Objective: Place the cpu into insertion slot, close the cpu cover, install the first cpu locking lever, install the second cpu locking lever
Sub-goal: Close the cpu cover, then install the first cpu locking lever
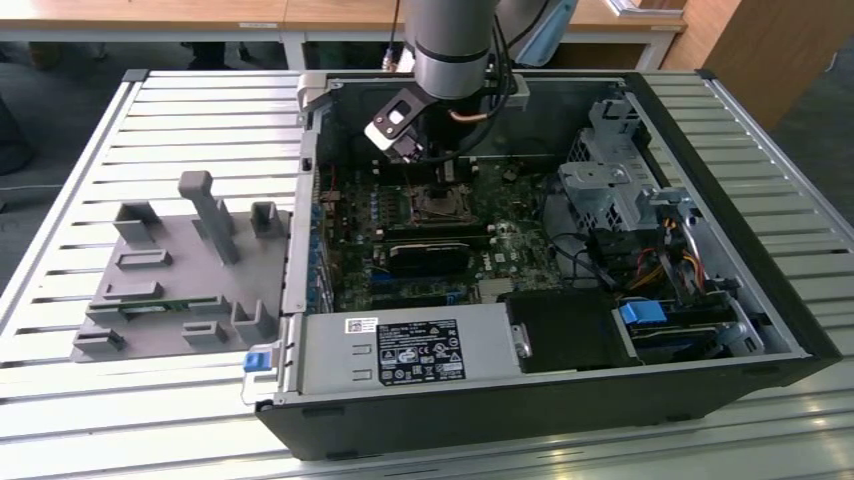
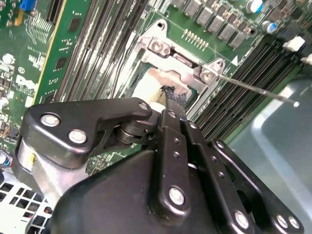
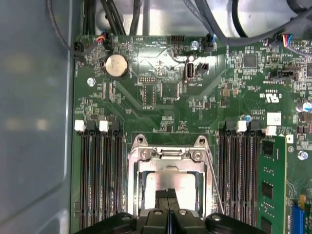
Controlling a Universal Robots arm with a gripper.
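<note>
Both fingers of the gripper meet tip to tip with no gap that I can see and nothing visibly held between them. The tips sit directly over the cut-out of the cpu cover, so the task's things lie straight below the gripper, not off to a side.

The cpu rests flat in the insertion slot, its silver top showing through the cover's middle. The cover looks to be lying down over it.

A locking lever, a thin wire rod, lies just beside the cover. Its long axis follows that edge and slants slightly away from it, starting near the cover's screwed corner.

In the second wrist view the lever reaches well out over the memory slots, so I judge it free rather than latched.

The exterior view shows what the wrist views do not: the arm entering an open computer case from above, with the gripper over the green motherboard.
</note>
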